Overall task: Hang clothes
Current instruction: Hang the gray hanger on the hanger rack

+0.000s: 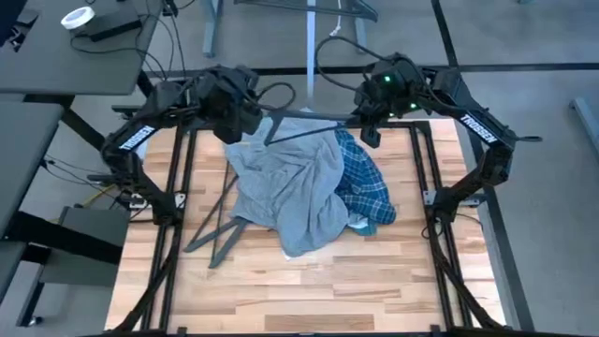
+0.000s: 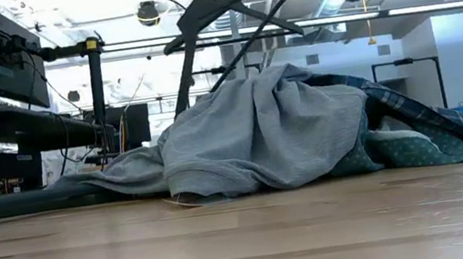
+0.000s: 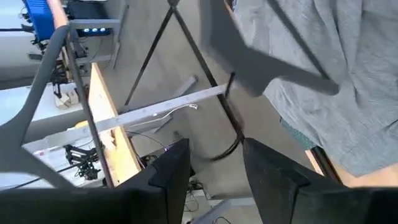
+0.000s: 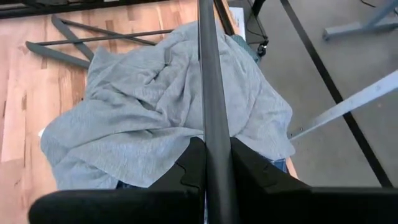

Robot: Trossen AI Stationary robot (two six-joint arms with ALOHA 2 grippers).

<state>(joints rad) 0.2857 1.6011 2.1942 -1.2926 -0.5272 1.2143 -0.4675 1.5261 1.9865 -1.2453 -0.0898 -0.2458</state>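
A thin dark hanger (image 1: 309, 116) hangs in the air over the table's far edge, and also shows at the top of the low view (image 2: 231, 5). My right gripper (image 1: 367, 120) is shut on its right end. My left gripper (image 1: 255, 110) stands open at the hanger's left end, where the wire hook (image 3: 231, 134) shows beyond the gap between its fingers. Below, the grey tee (image 1: 285, 192) lies heaped on the table. It rests partly over the blue-white plaid shirt (image 1: 367, 183) and the green shirt (image 2: 382, 151). My right gripper pinches the hanger's straight bar (image 4: 214, 127) between its two fingers (image 4: 189, 163), and the bar runs on forward along them. The hanger is lifted clear, above the grey tee. My left gripper: I cannot tell whether either finger touches the hook.
More dark hangers (image 1: 217, 229) lie on the wood at the heap's left near side. The black frame rails (image 1: 178, 197) run along both table sides. Bare wood (image 1: 309, 290) lies toward the near edge.
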